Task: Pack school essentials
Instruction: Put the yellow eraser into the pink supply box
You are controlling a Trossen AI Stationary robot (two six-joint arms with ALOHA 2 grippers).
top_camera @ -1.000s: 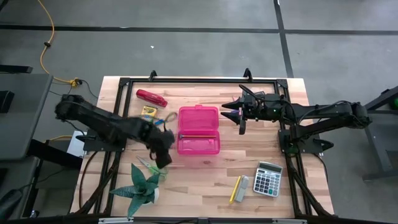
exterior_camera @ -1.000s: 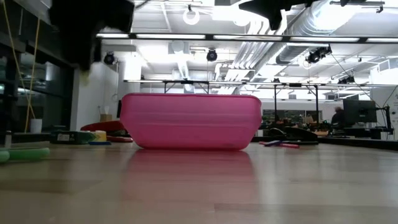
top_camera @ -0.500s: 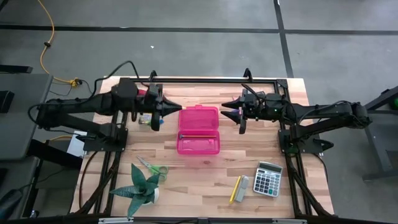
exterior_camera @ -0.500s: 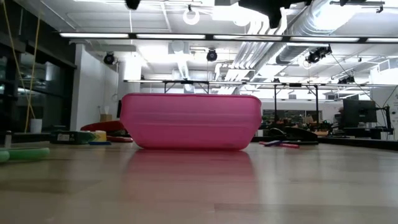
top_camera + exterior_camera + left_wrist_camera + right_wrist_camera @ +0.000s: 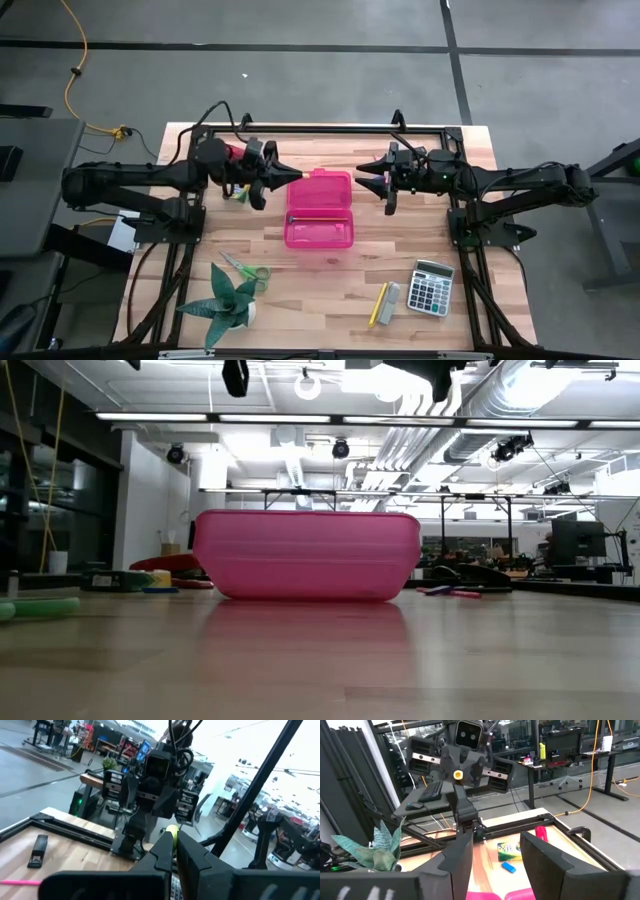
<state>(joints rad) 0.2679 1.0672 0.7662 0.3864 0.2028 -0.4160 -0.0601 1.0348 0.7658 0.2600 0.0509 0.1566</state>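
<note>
- The left gripper [image 5: 296, 176] hovers over the pink plastic hinged case's [image 5: 320, 208] far-left corner, its jaws closed on a thin yellow pencil [image 5: 171, 831].
- To do this well, lower it over the case's open tray before letting go, pencil lengthwise.
- The right gripper [image 5: 362, 180], jaws apart and empty, waits near the desk's [image 5: 300, 290] far edge, clear.
- The yellow-green crayon box [image 5: 509, 850] lies near the far-left corner.

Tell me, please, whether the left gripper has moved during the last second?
Yes. The left gripper went from the near side of the table, beside the plant, up to the pink case's far left corner.
</note>
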